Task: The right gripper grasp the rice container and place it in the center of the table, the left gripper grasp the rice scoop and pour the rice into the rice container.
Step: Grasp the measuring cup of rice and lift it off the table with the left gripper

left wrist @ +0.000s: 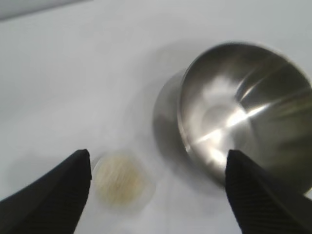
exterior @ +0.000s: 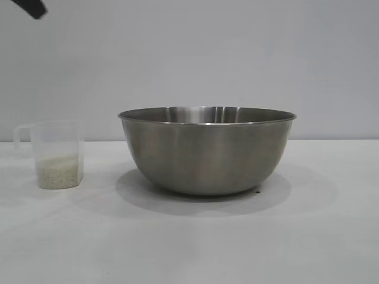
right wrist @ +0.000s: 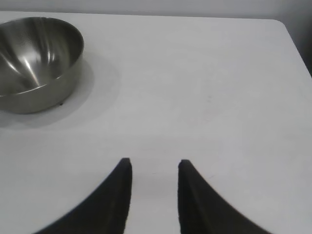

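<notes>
No writing or brand mark can be read on anything here. The steel bowl (exterior: 207,151) sits upright near the middle of the white tabletop (exterior: 189,242), and the plastic scoop (exterior: 57,155) stands upright well to its left in the exterior view, its loop handle turned away from the bowl. Rice (exterior: 58,171) fills only the lower part of the scoop.

The exterior view shows just a dark tip of the left arm (exterior: 31,7) in the top corner — no pincer. The left wrist view shows the left pincer (left wrist: 158,180) spread wide and holding nothing, above the scoop (left wrist: 122,183) and beside the bowl (left wrist: 246,114); the bowl's inside shows only bright reflections. The right wrist view shows the right pincer (right wrist: 155,168) — narrowly parted, holding nothing, over bare tabletop well apart from the bowl (right wrist: 36,61).
</notes>
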### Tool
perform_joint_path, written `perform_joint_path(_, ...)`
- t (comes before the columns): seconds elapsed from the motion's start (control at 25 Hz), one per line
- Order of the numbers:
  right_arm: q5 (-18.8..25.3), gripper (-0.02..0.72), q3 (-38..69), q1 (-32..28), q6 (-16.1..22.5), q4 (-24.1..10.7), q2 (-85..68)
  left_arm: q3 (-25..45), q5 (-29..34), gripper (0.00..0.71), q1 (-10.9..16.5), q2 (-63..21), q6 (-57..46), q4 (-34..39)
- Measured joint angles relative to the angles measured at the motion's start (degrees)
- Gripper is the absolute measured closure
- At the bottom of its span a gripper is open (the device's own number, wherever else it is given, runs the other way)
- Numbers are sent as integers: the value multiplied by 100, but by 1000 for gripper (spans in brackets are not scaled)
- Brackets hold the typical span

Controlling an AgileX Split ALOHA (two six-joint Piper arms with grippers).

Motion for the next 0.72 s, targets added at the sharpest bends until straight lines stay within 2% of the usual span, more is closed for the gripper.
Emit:
perform_joint_path(0.16,0,469,0,0,0,0,0,202,134,208,0,-339,-123,67)
perform_joint_path(0.36,0,469,0,0,0,0,0,1155,-119,208,0,-874,-150,67)
perform_joint_path(0.48,0,469,0,0,0,0,0,1834,-751,208,0,-1243,-150,53)
perform_joint_path(0.72,0,469,0,0,0,0,0,3083,-2395,208,0,-1902,-150,-179)
